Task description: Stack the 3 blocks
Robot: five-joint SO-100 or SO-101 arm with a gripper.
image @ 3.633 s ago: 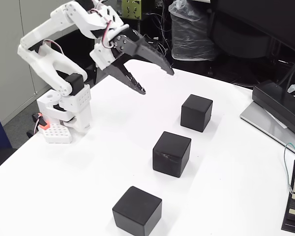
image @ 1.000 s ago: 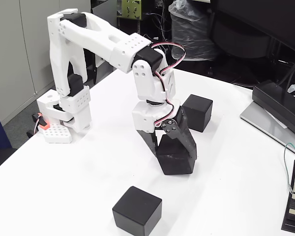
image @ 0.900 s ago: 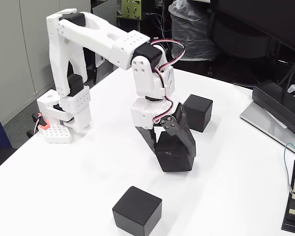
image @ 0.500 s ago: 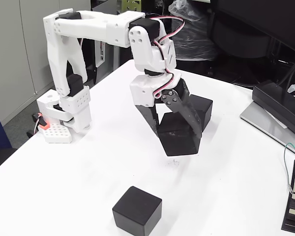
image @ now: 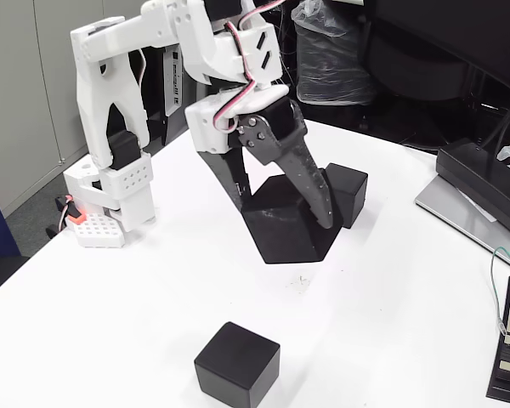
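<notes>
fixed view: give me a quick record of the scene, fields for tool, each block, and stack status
tool: shut on held block, raised above the table
held block: tilted, off the table, between the tool's fingers
far block: on the table, partly behind the tool
near block: on the table, alone at the front
stack status: none stacked yet
other: flat black device at the right edge

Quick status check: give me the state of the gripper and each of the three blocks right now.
gripper: shut on held block, raised above the table
held block: gripped, lifted off the table, tilted
far block: resting on the table, unstacked
near block: resting on the table, unstacked
</notes>
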